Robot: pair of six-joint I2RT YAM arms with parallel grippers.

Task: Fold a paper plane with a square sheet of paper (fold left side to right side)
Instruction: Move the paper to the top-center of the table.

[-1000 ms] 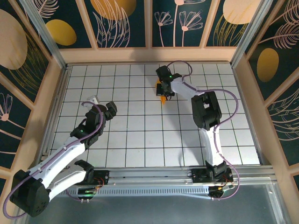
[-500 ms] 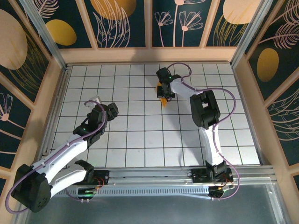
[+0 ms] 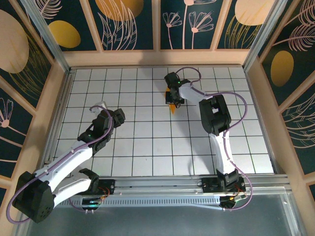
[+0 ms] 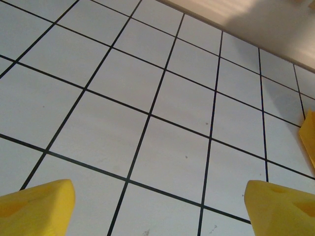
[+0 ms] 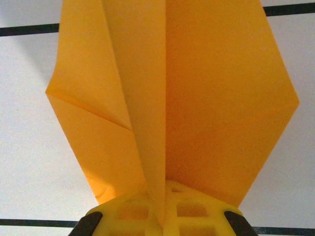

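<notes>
1. The right gripper (image 5: pixel 160 209) is pressed together on the paper plane (image 5: pixel 216 98). Its yellow fingers (image 5: pixel 197 216) pinch the raised centre fold at the end nearest the wrist. Clamping on that ridge probably sharpens the crease and keeps the layers from springing apart.
2. Ahead of that gripper the paper fans out to both sides over the gridded worktop (image 5: pixel 29 162). The half on the left of the wrist view carries overlapping flaps and a slanted crease, while the other half is one smooth panel. I cannot tell whether the paper rests on the tiles or is lifted.
3. The left gripper (image 4: pixel 157 211) is spread wide with nothing between its fingers, over bare tiles. It is likely parked clear of the folding.
4. The right wrist view gives the creases and the grip. The top view shows the plane as just an orange tip (image 3: pixel 173 105) beside the right gripper (image 3: pixel 172 97), and also shows the two arms well apart.
5. The left wrist view catches an orange-yellow sliver (image 4: pixel 310 140) of the plane far ahead and to the right of its fingers.
</notes>
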